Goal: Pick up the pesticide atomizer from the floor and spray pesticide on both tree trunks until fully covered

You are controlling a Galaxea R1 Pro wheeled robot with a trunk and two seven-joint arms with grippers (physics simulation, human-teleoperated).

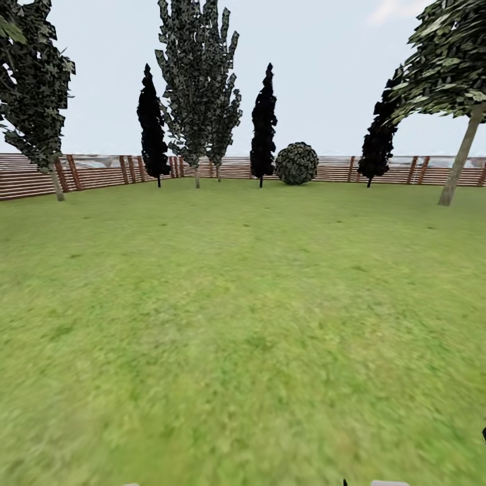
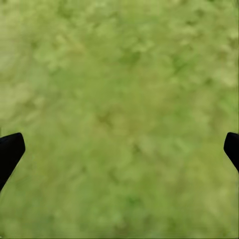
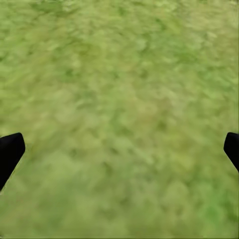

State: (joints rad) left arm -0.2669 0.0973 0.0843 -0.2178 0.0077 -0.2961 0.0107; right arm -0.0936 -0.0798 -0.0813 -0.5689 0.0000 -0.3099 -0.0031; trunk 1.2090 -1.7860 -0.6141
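Observation:
I face the garden lawn [image 1: 243, 324], ringed by a brown slat fence [image 1: 94, 172]. The pesticide atomizer is out of view. Trees with pale trunks stand by the fence: one at the far left [image 1: 55, 181], a tall one left of centre [image 1: 197, 101], and one at the far right with a leaning trunk [image 1: 462, 158]. My left gripper [image 2: 119, 154] hangs open over bare grass, its black fingertips [image 2: 10, 152] wide apart at the picture's edges. My right gripper [image 3: 119, 154] is open too, over grass, with nothing between its fingertips [image 3: 10, 152].
Three black-leaved trees [image 1: 263, 121] with thin stems and a round leafy bush [image 1: 296, 163] stand along the far fence. Open grass stretches from me to the fence.

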